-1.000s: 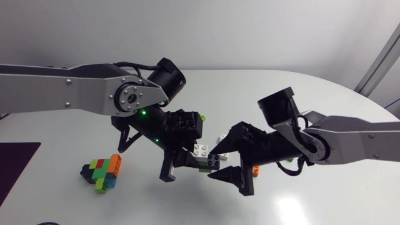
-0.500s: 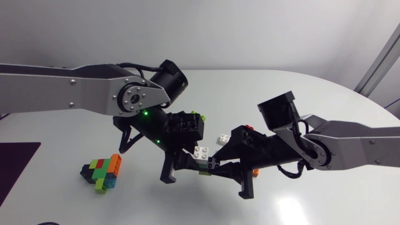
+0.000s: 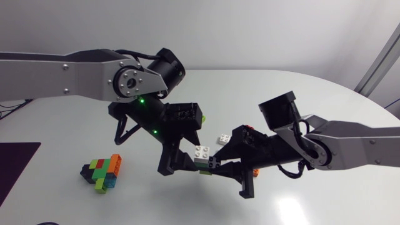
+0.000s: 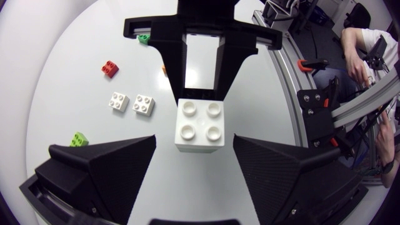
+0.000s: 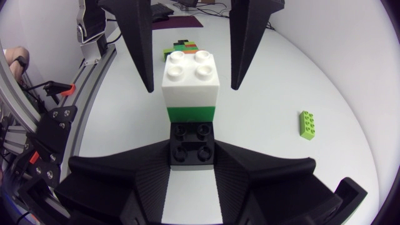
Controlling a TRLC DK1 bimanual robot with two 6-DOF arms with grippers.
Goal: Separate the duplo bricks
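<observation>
The right hand [image 5: 192, 153] clamps the black brick [image 5: 192, 139] as anchor, letting the open left hand [image 4: 195, 142] straddle the white brick [image 4: 200, 124].

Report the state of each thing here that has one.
brick stack, white, green and black bricks joined.
right gripper, shut on brick stack's black end.
left gripper, open, straddling the stack's white end without contact.
coloured cluster, assembled, clear of both grippers.
two white bricks, loose, studs up.

Brick stack [image 5: 190, 94] glossy plastic; table [image 3: 312, 94] smooth, glossy; left pincer [image 4: 195, 147] matt.
</observation>
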